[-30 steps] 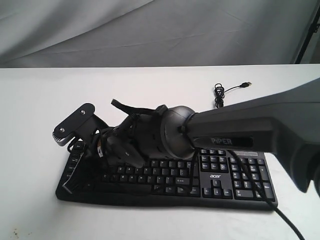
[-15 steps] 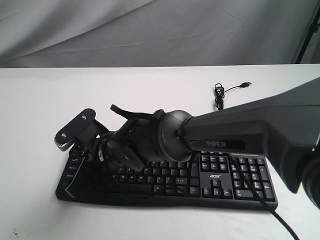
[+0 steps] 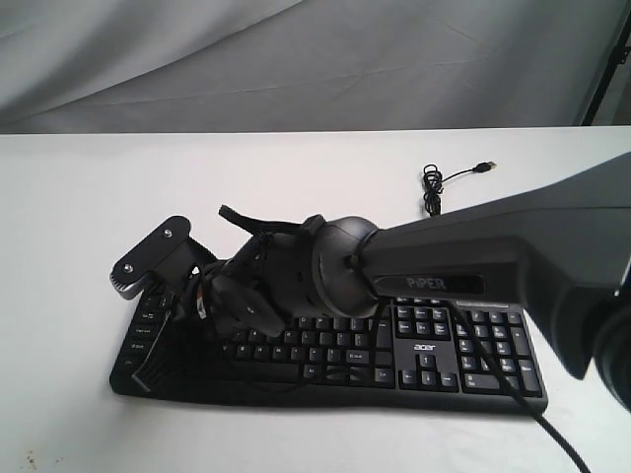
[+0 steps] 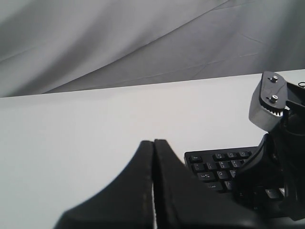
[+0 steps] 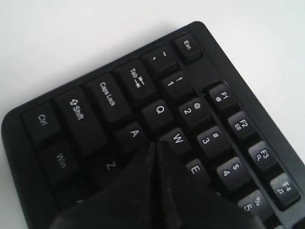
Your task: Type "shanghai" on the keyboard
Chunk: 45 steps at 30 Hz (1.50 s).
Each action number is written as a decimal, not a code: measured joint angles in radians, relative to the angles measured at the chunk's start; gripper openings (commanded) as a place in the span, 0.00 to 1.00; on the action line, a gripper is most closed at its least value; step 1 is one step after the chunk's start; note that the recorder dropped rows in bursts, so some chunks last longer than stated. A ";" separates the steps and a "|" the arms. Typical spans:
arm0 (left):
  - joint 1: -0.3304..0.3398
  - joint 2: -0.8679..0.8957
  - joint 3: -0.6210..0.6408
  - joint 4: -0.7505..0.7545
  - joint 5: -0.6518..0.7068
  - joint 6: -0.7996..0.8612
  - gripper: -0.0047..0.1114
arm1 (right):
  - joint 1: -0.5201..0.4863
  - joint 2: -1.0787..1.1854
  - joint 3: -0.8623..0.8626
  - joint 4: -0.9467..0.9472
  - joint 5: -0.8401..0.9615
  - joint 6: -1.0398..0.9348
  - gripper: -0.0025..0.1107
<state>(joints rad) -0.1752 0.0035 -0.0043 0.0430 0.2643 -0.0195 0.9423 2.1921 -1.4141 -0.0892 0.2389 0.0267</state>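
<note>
The right claw has its two fingers pressed together with nothing between them. This gives one narrow point, fit to strike a single key rather than two. That point sits low over the keyboard. The A key is just beside the tip on one flank, the W key just beside it on the other, and the Q key just ahead of it. The key under the tip is hidden, but by its neighbours it should be S, the first letter of the word. I therefore judge the typing to be at or near its start. Whether the tip is pressing that key or hanging just above it I cannot tell from this angle.

The left claw is likewise closed on nothing and held off the keys. White worktop lies beyond its tip, and the keyboard's corner is near it to one side. I take it to be parked there to leave room for the right arm, which reaches across the middle to the end of the keyboard away from the number pad.

The keyboard lies flat beneath the right claw on a plain white worktop, smooth and matte. Its thin cable is bunched well apart from both claws, and the plug lies loose on the surface. A creased grey cloth hangs behind the worktop and closes off the room.
</note>
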 measured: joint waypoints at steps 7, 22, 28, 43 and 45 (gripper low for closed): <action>0.000 0.000 0.000 0.000 0.000 0.000 0.04 | 0.000 0.000 0.000 0.000 0.000 -0.002 0.02; 0.000 0.000 0.000 0.000 0.000 0.000 0.04 | -0.020 -0.191 0.142 -0.058 0.015 -0.020 0.02; 0.000 0.000 0.000 0.000 0.000 0.000 0.04 | -0.071 -0.282 0.309 -0.020 -0.052 -0.012 0.02; 0.000 0.000 0.000 0.000 0.000 0.000 0.04 | -0.075 -0.212 0.337 0.009 -0.168 -0.010 0.02; 0.000 0.000 0.000 0.000 0.000 0.000 0.04 | -0.075 -0.212 0.337 0.009 -0.172 -0.010 0.02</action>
<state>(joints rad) -0.1752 0.0035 -0.0043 0.0430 0.2643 -0.0195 0.8672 1.9797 -1.0770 -0.0799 0.0674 0.0166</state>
